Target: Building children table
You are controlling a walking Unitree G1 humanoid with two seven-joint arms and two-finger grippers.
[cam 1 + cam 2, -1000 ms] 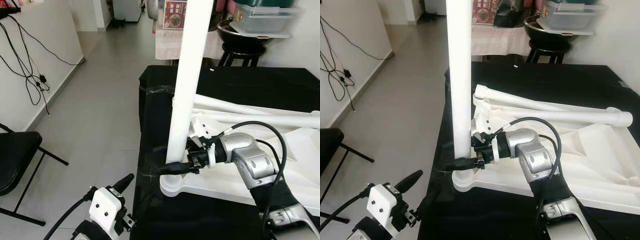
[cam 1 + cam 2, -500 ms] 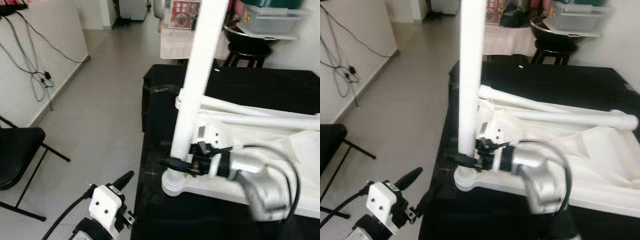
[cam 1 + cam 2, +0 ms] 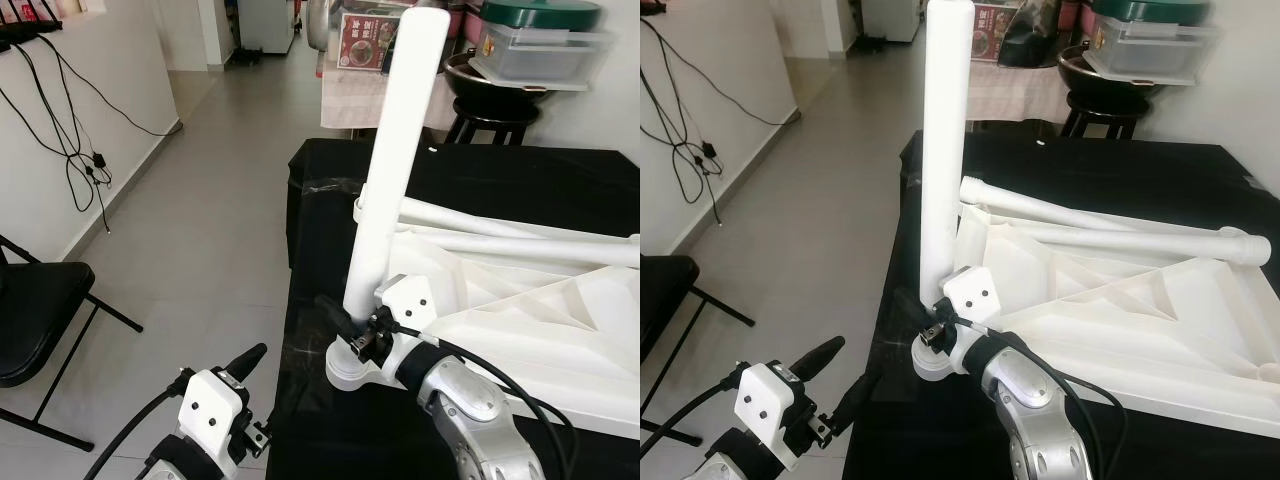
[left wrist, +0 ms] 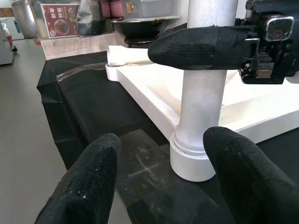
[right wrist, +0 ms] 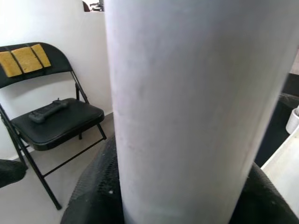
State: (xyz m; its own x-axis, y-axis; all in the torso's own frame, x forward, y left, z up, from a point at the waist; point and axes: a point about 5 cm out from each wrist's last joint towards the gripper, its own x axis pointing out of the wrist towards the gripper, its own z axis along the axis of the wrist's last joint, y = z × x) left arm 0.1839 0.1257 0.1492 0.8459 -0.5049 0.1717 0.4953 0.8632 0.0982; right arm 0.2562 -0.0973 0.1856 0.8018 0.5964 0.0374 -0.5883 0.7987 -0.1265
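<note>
Upright white leg (image 3: 395, 160) in upturned tabletop (image 3: 560, 320)

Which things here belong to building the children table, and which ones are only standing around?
Belonging to the job:
- upright white leg, seated in the corner socket
- white tabletop, lying upside down on the black cloth
- two loose white legs lying on it
- right gripper, closed around the upright leg
- left gripper, open, nearby

Only standing around:
- black folding chair
- wall cables
- plastic container

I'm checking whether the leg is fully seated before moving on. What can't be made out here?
- Inside of the corner socket: the upright leg fills it, so seating depth is hidden.
- Right gripper contact: the right wrist view is blocked by the leg.
- Tabletop far corner: cut off by the frame edge.
</note>
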